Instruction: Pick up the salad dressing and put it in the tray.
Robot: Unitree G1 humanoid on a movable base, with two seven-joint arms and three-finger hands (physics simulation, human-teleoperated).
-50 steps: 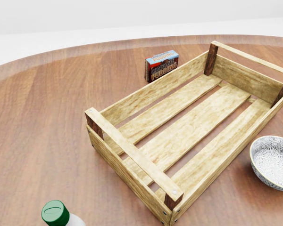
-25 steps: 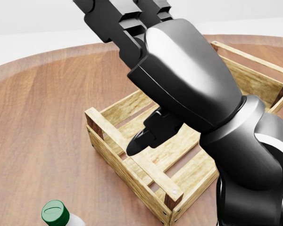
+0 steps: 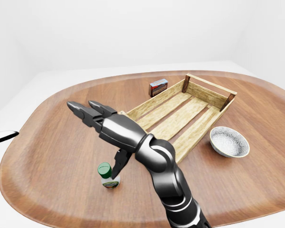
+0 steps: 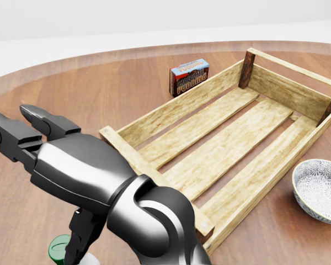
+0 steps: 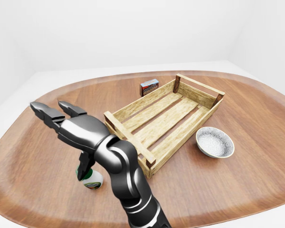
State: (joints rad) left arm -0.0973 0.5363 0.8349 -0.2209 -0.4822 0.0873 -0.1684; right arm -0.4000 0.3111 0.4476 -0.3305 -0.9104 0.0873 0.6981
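The right hand [image 3: 102, 124] hangs over the table [image 3: 47, 142] with its fingers [image 3: 80, 110] spread wide and pointing toward the left of the left-eye view, holding nothing. Its thumb [image 3: 118, 163] hangs down just beside the dressing [image 3: 108, 175], a small white bottle with a green cap standing upright near the table's bottom edge; whether the thumb touches the cap is hard to tell. The wooden tray [image 3: 180, 114] sits to the right of the hand, apart from the bottle, with only bare slats inside. A pudding box [image 3: 158, 87] stands just beyond the tray's far-left side, and a patterned bowl [image 3: 229, 142] rests just beside its right side. The left hand just shows at the far left edge of the left-eye view.
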